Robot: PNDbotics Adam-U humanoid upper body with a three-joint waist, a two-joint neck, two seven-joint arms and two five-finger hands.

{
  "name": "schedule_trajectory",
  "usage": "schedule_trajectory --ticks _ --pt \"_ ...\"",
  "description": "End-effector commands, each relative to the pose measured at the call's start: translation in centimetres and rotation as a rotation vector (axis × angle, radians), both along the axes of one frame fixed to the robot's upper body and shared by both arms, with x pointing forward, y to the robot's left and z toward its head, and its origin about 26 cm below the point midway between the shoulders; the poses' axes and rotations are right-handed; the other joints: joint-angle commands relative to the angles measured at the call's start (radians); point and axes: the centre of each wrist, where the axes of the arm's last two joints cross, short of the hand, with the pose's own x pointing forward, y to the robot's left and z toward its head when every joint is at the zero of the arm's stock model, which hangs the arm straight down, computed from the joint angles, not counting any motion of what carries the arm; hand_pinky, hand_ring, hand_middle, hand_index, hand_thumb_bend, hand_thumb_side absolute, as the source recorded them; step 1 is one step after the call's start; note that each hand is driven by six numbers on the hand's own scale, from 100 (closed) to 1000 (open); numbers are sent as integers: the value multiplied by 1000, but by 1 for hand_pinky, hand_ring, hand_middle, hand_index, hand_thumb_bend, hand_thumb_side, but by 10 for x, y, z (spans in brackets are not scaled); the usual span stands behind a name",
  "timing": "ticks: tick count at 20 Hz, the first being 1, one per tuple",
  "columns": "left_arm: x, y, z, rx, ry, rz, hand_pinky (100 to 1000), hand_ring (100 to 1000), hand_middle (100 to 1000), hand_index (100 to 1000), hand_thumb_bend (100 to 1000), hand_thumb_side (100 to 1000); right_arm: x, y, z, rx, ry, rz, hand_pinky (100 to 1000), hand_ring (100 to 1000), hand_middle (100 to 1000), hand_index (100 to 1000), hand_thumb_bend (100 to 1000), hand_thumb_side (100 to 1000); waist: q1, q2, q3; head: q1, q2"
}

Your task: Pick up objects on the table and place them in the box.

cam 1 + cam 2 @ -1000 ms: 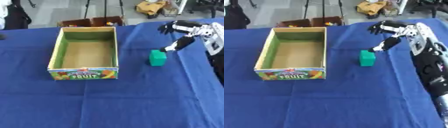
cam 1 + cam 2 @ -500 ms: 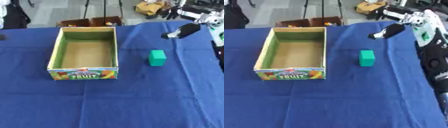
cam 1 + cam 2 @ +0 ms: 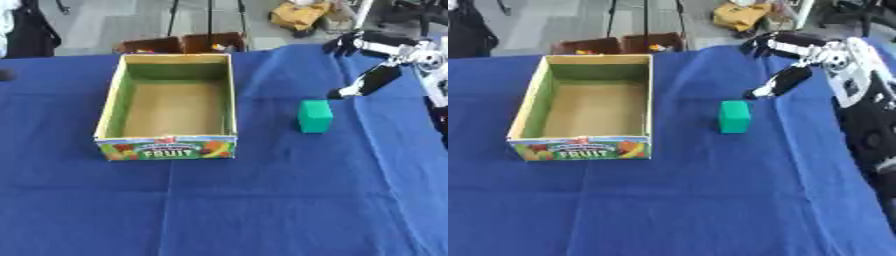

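A green block (image 3: 315, 116) stands on the blue-covered table (image 3: 262, 200), right of an open cardboard box (image 3: 166, 143) with a "FRUIT" label on its front wall. Nothing lies inside the box. My right hand (image 3: 392, 49) comes in from the upper right and hovers above and to the right of the block. Its fingers are spread and its thumb (image 3: 363, 84) points down toward the block without touching it. The hand is open and holds nothing. Only the tip of my left hand shows, at the left edge of the left eye's view.
Two brown crates (image 3: 179, 44) stand just past the table's far edge, with a yellow bag (image 3: 297, 14) on the floor behind. A dark thing (image 3: 7, 75) shows at the left edge. My right forearm (image 3: 864, 100) runs along the table's right side.
My right hand lifted up and away from the green block, then came back down toward it. The block and the box have not moved.
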Motion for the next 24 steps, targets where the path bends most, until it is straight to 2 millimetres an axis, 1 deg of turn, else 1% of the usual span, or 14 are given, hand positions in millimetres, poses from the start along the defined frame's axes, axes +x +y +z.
schedule_trajectory --ticks 1,8,11,13,14,19,22,24 --pt "-2 -1 9 16 -31 -6 668 720 849 961 100 1000 -4 -10 14 -359 113 266 815 813 845 946 577 445 -2 -16 1 -3 -9" --pt "-2 -1 9 18 -29 -7 667 719 850 961 100 1000 -5 -8 15 -361 110 285 812 810 841 941 574 444 -3 -12 1 -2 -9" --pt "-2 -2 9 20 -28 -8 667 719 851 962 100 1000 -5 -6 13 -377 120 290 812 815 848 944 571 430 -4 -8 1 -3 -10" --pt "-2 -2 9 20 -28 -8 667 719 851 962 100 1000 -5 -6 10 -390 130 292 813 818 852 945 580 409 -4 -7 1 -3 -11" --pt "-2 -2 9 21 -28 -9 667 719 851 962 100 1000 -5 -5 8 -397 137 293 812 819 853 945 570 417 -4 -6 1 -3 -12" --pt "-2 -3 9 21 -28 -12 667 719 852 962 100 1000 -3 -3 -2 -417 170 296 813 818 851 942 577 402 -3 -3 2 -4 -15" --pt "-2 -3 9 22 -27 -13 667 718 852 962 100 1000 -2 0 -6 -436 185 300 807 821 851 935 566 394 -3 -2 2 -5 -18" --pt "-2 -3 9 22 -28 -14 667 718 852 962 100 1000 -1 0 -11 -451 203 295 775 822 851 929 557 390 -2 -1 2 -5 -20"
